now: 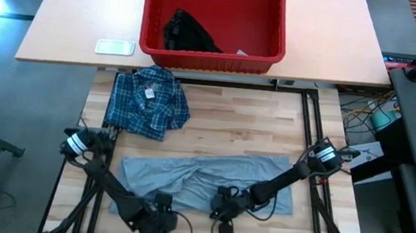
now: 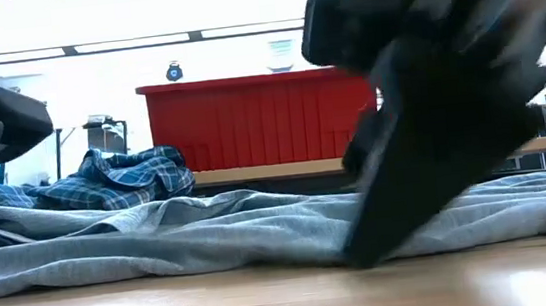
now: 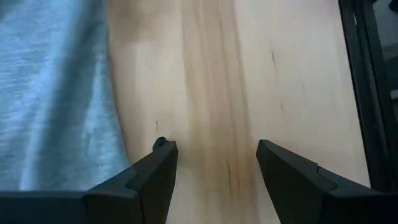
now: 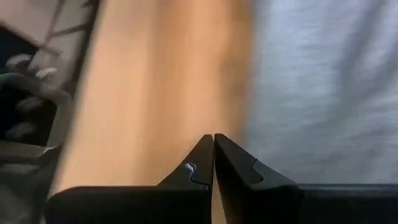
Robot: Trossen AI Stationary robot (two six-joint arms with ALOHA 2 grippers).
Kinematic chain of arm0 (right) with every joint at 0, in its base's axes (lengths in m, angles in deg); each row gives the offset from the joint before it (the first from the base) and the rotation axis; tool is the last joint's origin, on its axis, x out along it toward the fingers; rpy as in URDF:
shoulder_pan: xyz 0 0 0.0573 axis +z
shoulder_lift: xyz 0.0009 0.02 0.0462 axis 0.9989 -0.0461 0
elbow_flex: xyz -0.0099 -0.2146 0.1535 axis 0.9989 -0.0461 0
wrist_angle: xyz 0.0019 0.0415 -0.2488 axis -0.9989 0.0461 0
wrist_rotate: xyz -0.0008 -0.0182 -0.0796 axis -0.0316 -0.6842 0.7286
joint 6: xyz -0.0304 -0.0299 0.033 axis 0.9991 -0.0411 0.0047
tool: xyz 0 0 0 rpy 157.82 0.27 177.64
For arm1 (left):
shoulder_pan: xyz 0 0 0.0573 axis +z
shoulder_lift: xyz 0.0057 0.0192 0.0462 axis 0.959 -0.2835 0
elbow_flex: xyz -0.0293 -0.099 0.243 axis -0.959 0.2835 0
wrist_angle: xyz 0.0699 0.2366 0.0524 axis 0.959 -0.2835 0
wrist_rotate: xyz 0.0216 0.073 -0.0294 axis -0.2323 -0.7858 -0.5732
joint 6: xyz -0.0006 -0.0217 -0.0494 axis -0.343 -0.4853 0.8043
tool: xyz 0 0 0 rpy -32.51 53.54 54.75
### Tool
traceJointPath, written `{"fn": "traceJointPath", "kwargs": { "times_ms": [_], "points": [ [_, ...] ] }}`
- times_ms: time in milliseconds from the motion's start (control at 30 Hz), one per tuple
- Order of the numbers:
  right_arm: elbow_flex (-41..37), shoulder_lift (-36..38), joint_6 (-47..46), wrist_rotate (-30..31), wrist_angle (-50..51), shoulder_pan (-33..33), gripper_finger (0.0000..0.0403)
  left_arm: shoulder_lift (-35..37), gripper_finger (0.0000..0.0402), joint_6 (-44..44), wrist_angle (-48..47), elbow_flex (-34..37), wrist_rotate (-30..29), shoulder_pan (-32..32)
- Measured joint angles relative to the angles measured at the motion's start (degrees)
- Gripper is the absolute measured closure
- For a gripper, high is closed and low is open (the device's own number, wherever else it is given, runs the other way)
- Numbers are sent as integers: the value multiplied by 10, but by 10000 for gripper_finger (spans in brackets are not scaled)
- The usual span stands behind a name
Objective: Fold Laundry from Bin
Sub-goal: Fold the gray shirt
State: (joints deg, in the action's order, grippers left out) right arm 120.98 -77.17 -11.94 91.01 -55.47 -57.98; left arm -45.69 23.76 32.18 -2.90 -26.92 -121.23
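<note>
The left gripper (image 3: 214, 165) is open over bare wood beside the grey T-shirt (image 1: 202, 178); the right gripper (image 4: 214, 155) is closed, holding nothing. For a clean fold, each should probably pinch one near hem corner.

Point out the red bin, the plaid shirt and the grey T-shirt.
red bin (image 1: 212, 56), high view, near rim.
plaid shirt (image 1: 149, 104), high view, crumpled middle.
grey T-shirt (image 1: 187, 176), high view, middle of the spread cloth.

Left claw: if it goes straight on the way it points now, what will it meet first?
Probably the bare wooden table. The left claw is open and points down at bare wood; the grey T-shirt lies just beside its line. Depth is unclear.
</note>
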Motion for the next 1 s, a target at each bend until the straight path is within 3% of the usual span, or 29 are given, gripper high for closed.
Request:
{"fn": "traceJointPath", "kwargs": {
  "times_ms": [267, 433, 733, 1000],
  "points": [
    [22, 6, 32, 90, -17, -20, 394, 0, 192, -1, -39, -36, 19, -10],
    [22, -14, 30, 87, -15, -32, 394, 6, 192, 2, -58, -53, -42, -9],
    [22, -13, -11, 88, 33, -32, 394, 3, 192, 17, -16, -3, -118, 18],
    [28, -3, -28, 86, 40, -33, 394, 3, 192, 2, 61, 38, -105, 27]
  ]
}}
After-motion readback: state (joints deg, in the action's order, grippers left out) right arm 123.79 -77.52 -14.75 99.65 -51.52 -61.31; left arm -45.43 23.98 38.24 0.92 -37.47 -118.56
